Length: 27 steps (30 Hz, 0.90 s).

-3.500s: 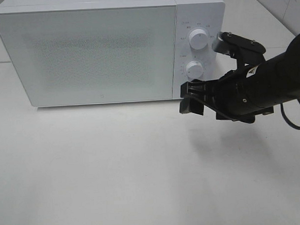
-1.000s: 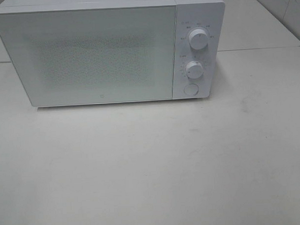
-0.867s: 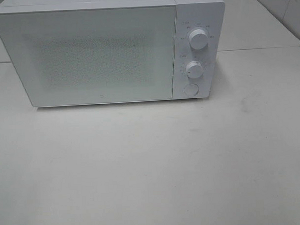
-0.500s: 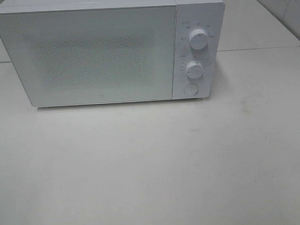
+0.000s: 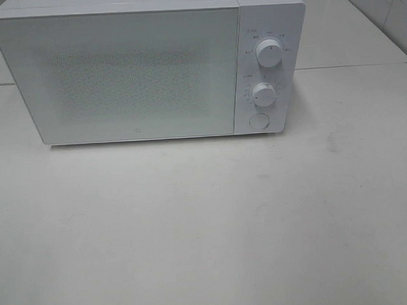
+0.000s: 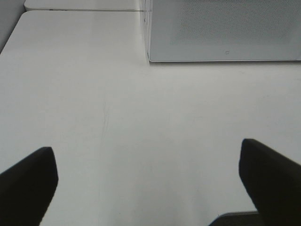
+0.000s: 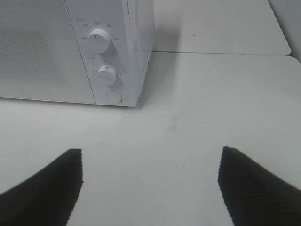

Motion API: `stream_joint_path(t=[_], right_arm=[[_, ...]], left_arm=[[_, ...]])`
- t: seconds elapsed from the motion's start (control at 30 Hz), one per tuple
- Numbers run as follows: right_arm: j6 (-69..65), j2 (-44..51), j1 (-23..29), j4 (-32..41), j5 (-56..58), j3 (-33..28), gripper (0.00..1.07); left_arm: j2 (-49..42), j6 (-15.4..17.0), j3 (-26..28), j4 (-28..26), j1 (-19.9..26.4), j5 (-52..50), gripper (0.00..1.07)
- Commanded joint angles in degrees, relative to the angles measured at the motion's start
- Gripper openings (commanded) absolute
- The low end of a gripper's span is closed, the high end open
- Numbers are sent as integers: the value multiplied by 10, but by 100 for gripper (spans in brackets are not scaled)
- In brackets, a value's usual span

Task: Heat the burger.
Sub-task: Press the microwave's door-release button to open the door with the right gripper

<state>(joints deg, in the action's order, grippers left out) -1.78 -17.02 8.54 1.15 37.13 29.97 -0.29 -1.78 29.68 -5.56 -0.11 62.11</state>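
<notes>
Right arm withdrawn from microwave (image 5: 147,67) | both jaws wide, empty, over table (image 5: 206,226)

white table (image 5: 206,226), second white table (image 5: 347,40) behind, pale tiles (image 5: 393,5) beyond, soft even light

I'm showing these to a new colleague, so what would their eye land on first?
The white microwave, door shut, fills the back of the pale table, with two round knobs stacked above a button on its right panel. In the wrist views, the dark left fingers and right fingers stand wide apart over the tabletop, holding nothing. No burger is in sight.
</notes>
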Motion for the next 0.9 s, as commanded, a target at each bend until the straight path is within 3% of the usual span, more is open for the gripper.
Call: stream_joint_path(t=[0.03, 0.77, 0.9], right_arm=[[4, -64, -5, -2, -77, 5, 76], [4, -382, -5, -2, -403, 5, 76], [4, -453, -3, -5, -516, -2, 76]], left_arm=[[-4, 1, -1, -1, 2, -8, 100], [-4, 1, -1, -1, 2, -8, 100], [-4, 1, -1, -1, 2, -8, 100]])
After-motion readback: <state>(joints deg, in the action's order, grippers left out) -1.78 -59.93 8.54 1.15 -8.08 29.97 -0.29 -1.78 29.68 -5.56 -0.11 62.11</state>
